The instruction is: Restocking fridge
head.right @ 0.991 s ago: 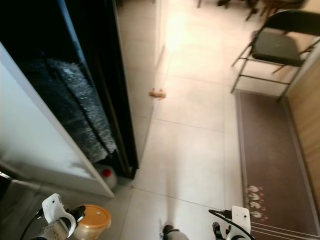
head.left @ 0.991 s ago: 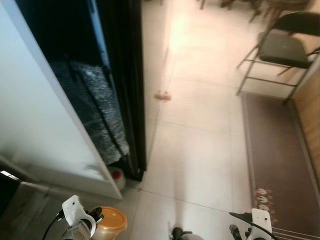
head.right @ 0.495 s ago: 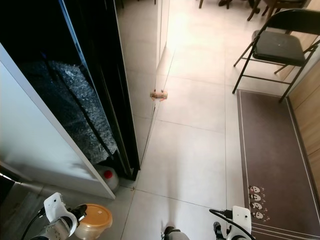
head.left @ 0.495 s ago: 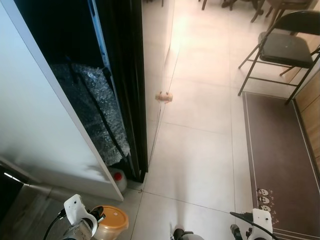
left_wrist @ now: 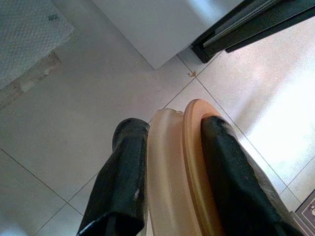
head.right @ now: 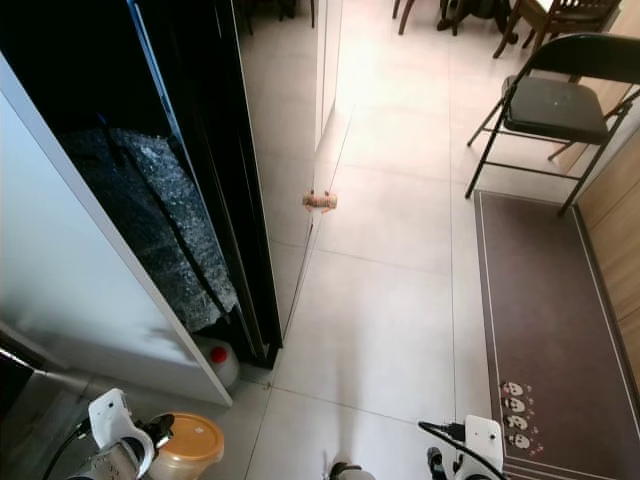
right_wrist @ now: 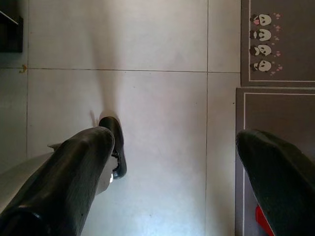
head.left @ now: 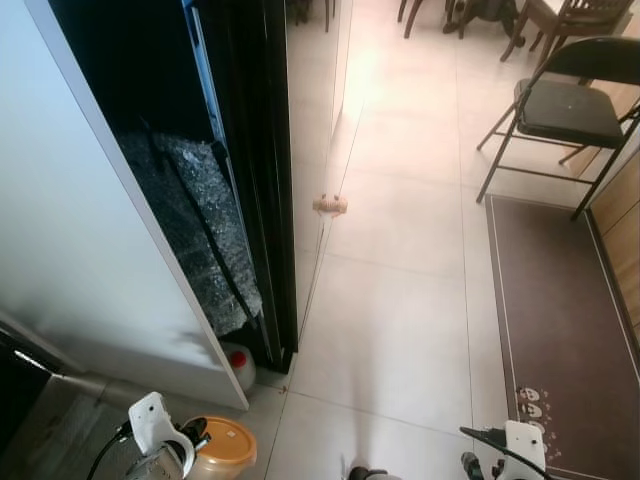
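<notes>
My left gripper point(left_wrist: 172, 129) is shut on a translucent round tub with an orange lid point(left_wrist: 189, 162), held on edge low by my left side. The same tub point(head.left: 226, 446) shows at the bottom of the head view, just above the tiled floor. A tall black fridge front point(head.left: 255, 150) stands ahead on the left, its dark glass reflecting bubble wrap. Beside it runs a white panel point(head.left: 90, 260). My right gripper point(right_wrist: 172, 140) hangs open over the floor tiles with nothing between its fingers.
A small white jug with a red cap point(head.left: 238, 362) sits at the fridge's foot. A wooden doorstop point(head.left: 330, 204) lies on the tiles. A black folding chair point(head.left: 565, 105) and a brown panda mat point(head.left: 555, 300) are on the right.
The head camera has steadied and shifted a little, so the blur is gone and the scene sits lower in frame. Both arms hold as before, the tub still in the left gripper.
</notes>
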Controlling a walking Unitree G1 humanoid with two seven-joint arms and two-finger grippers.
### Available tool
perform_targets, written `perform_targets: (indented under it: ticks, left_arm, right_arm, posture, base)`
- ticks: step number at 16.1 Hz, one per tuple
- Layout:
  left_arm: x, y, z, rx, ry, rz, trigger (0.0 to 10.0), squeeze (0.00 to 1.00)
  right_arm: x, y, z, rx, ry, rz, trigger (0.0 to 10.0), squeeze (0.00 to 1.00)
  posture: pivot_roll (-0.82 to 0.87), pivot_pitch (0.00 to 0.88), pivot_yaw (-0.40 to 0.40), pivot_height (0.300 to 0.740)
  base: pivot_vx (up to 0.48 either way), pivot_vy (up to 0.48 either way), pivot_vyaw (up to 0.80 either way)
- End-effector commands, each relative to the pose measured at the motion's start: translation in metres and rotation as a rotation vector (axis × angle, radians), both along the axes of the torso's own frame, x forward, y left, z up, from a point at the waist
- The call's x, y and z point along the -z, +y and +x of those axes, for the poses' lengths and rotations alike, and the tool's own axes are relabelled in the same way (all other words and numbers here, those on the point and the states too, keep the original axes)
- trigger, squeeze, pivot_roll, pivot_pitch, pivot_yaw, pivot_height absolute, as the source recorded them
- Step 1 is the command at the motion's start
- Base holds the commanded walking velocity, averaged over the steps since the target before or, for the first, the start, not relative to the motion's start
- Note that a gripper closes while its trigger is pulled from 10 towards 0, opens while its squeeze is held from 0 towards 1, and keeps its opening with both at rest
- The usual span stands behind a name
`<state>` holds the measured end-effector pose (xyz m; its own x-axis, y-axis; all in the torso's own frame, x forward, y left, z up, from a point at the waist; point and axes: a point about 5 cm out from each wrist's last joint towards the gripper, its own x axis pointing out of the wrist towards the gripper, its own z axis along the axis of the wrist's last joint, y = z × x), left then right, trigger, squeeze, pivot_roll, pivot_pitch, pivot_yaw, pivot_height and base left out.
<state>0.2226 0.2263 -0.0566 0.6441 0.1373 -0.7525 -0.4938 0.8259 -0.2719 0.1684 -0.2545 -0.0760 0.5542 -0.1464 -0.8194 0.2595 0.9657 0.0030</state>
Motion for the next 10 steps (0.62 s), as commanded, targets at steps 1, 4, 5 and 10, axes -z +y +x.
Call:
perform_targets:
  ticks: [1, 4, 5, 10]
  left_arm:
    - [0.0061, -0.0029, -0.0085, 0.016, 0.040, -0.007, 10.0, 0.00]
    - [0.0065, -0.0028, -0.0093, 0.017, 0.041, -0.008, 10.0, 0.00]
    - [0.0066, -0.0027, -0.0095, 0.017, 0.042, -0.007, 10.0, 0.00]
    - [0.0077, -0.0018, -0.0118, 0.021, 0.045, -0.003, 10.0, 0.00]
  right_arm:
    - [0.0043, 0.0002, -0.0092, 0.035, 0.021, 0.008, 10.0, 0.00]
    - [0.0050, 0.0008, -0.0104, 0.041, 0.023, 0.009, 10.0, 0.00]
    - [0.0051, 0.0009, -0.0106, 0.041, 0.023, 0.009, 10.0, 0.00]
    - [0.0069, 0.0031, -0.0133, 0.048, 0.028, 0.013, 10.0, 0.00]
  posture:
    - [-0.19, 0.075, 0.008, 0.740]
    - [-0.19, 0.061, 0.007, 0.740]
    - [-0.19, 0.061, 0.008, 0.740]
    - [-0.19, 0.014, 0.012, 0.740]
  base:
    - [0.000, 0.000, 0.00]
    - [0.000, 0.000, 0.00]
    - [0.000, 0.000, 0.00]
    - [0.000, 0.000, 0.00]
